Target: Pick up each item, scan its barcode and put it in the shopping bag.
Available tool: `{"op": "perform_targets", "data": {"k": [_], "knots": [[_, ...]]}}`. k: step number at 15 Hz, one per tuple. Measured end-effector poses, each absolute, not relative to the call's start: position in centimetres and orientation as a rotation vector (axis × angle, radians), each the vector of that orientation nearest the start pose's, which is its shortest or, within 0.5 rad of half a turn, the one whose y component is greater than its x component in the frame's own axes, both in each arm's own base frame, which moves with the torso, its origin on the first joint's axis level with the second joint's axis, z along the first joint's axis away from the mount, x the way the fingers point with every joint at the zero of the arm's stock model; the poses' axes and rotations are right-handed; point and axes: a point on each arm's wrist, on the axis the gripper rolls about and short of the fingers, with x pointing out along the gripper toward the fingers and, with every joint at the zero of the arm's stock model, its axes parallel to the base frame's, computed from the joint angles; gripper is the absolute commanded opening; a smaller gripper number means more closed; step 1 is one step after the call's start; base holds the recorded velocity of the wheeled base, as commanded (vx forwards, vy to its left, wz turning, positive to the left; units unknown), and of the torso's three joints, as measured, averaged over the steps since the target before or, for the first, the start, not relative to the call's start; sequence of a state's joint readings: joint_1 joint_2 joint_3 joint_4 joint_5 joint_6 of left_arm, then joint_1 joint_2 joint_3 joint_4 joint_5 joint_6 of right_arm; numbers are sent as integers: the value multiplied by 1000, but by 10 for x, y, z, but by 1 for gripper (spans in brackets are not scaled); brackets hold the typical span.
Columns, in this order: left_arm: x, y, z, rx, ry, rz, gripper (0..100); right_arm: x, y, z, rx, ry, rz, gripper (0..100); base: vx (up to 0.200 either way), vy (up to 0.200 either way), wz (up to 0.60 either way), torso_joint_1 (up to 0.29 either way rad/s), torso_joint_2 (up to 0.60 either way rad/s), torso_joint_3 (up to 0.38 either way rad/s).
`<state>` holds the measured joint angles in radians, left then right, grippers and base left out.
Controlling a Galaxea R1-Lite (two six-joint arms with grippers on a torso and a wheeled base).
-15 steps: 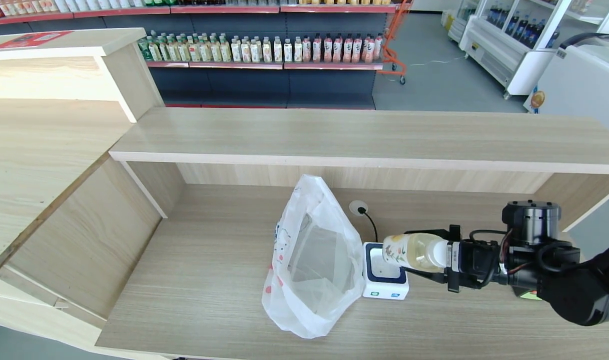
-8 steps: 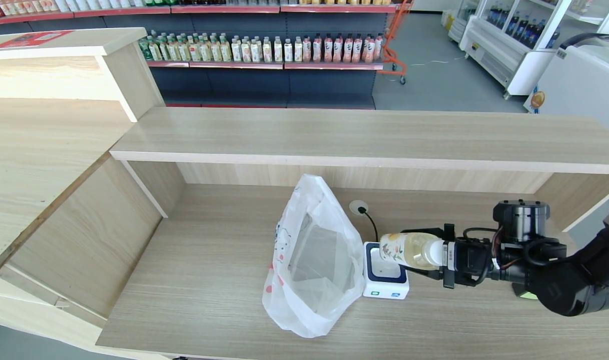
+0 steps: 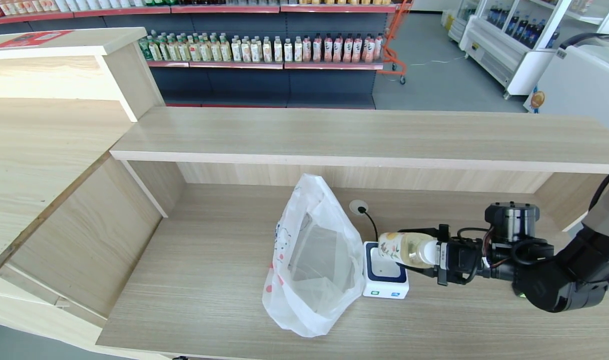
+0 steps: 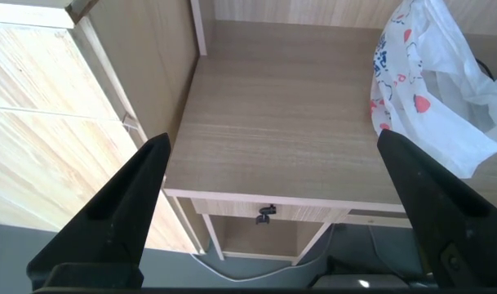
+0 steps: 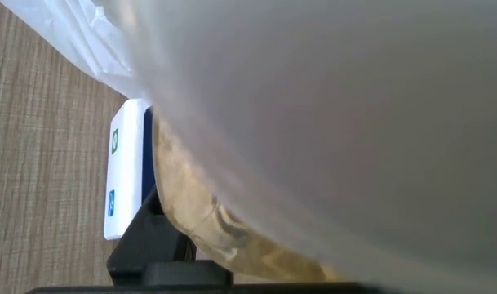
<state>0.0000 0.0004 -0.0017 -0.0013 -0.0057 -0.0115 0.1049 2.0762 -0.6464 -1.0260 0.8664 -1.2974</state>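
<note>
Pinched in the jaws of the right gripper [image 3: 415, 251]: a clear plastic bottle of pale yellow drink [image 3: 400, 247], lying level over the white square scanner with dark blue window [image 3: 384, 286]. Just beside, an open white plastic shopping bag [image 3: 309, 280] on the pale wooden counter [image 3: 209, 280]. Spread wide, holding nothing: jaws of the left gripper [image 4: 272, 139].

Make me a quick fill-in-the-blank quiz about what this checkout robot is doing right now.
1. The bottle is clamped sideways in the right gripper, its base pointing toward the shopping bag on the robot's ____.
2. The bottle hangs over the white scanner and is not yet inside the ____.
3. The left gripper holds nothing, and its fingers are ____.

Missing words: left; bag; open.
</note>
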Motion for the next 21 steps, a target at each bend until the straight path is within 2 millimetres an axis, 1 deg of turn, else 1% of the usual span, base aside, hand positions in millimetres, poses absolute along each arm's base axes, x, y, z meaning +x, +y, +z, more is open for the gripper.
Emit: {"op": "perform_targets", "data": {"k": [5,12,14,16,18,19,21], "knots": [[-23,0,76,-12,-3,-6,100,330,52,57,-1013,-271,1056,0,0,0,0,0,0,0],[-23,0,76,-12,-3,-6,100,341,57,50,-1010,-276,1068,0,0,0,0,0,0,0],[-23,0,76,-12,-3,-6,100,341,57,51,-1001,-267,1063,0,0,0,0,0,0,0],[-23,0,76,-11,-3,-6,100,339,53,58,-940,-230,1050,0,0,0,0,0,0,0],[-23,0,76,-12,-3,-6,100,334,50,74,-837,-193,1026,0,0,0,0,0,0,0],[-23,0,76,-11,-3,-6,100,331,50,85,-741,-159,1017,0,0,0,0,0,0,0],[-23,0,76,-11,-3,-6,100,321,48,111,-486,-47,950,0,0,0,0,0,0,0]]}}
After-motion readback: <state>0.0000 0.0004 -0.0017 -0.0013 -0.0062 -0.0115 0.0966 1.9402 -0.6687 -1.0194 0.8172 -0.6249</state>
